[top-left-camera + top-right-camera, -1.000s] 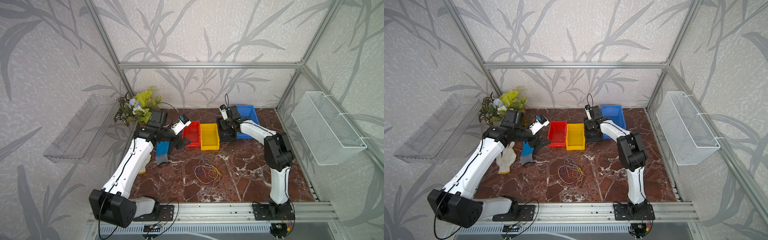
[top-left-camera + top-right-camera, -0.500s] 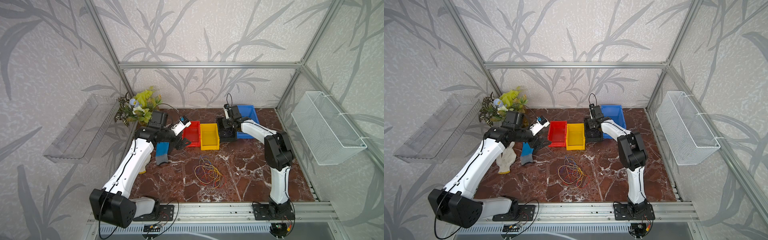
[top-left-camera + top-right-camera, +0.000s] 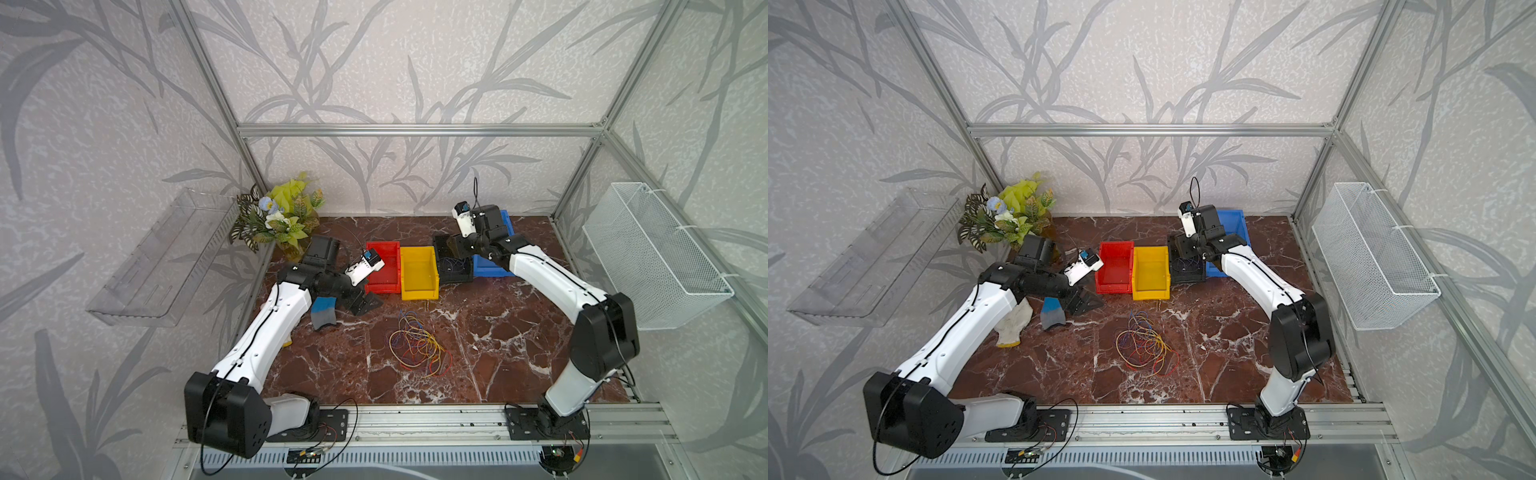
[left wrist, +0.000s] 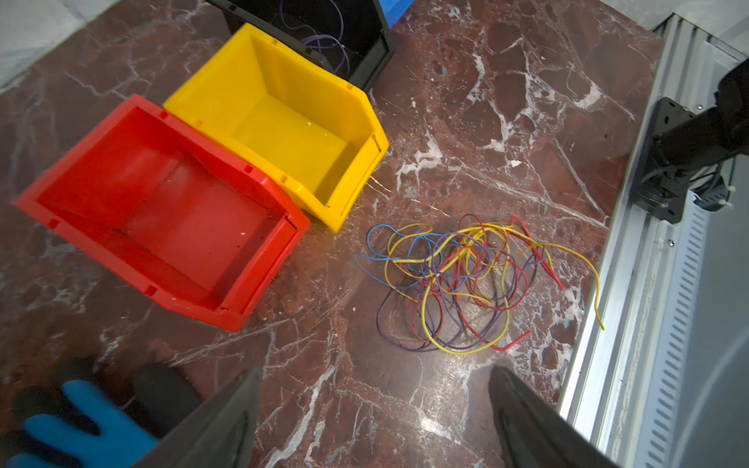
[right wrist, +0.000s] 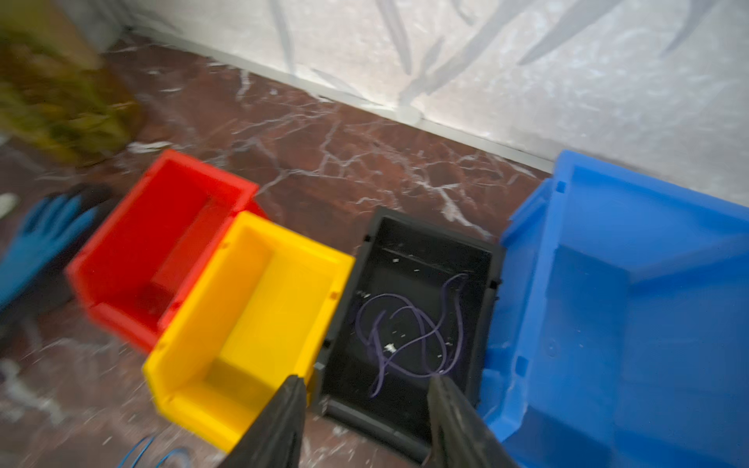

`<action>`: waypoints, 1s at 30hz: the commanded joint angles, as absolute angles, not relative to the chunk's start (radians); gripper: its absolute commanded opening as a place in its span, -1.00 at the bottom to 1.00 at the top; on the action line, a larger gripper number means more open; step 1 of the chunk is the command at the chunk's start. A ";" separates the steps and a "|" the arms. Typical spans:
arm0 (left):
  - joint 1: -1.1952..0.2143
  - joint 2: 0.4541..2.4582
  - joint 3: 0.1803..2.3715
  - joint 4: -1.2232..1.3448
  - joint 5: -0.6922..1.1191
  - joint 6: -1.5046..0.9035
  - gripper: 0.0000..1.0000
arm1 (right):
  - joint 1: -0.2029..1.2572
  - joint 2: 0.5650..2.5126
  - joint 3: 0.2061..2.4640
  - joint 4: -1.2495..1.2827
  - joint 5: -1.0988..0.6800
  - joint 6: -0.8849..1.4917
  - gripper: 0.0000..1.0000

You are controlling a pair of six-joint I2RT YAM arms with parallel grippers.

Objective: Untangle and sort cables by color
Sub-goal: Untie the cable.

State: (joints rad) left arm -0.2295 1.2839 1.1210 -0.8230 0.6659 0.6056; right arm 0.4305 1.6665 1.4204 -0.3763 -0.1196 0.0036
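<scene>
Tangled thin red, yellow, blue, purple cables (image 3: 417, 347) on marble tabletop (image 3: 498, 332) centre, purple loops (image 5: 409, 324) in black plastic bin (image 5: 425, 243); left gripper (image 4: 373, 372) spread wide, empty — right gripper (image 5: 367, 381) apart over black bin, empty.

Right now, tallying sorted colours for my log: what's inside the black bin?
Only purple cables show, loosely looped on the floor of the black bin. Its near edge shows between the jaws of the right gripper.

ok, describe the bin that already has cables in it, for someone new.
On the marble table, look along the back wall. In the row there, find the one between the yellow bin and the blue bin. That black bin alone holds purple cables.
</scene>
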 commanded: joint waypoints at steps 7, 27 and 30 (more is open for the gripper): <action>-0.250 1.289 0.986 -0.753 0.725 0.702 0.80 | 0.709 1.628 1.322 -0.851 -0.479 -0.230 0.14; -0.252 1.256 0.849 -0.690 0.670 0.754 0.85 | 0.740 1.896 1.406 -0.762 -0.454 -0.005 0.04; -0.252 1.256 0.841 -0.679 0.662 0.753 0.86 | 0.723 1.861 1.394 -0.766 -0.437 0.000 0.06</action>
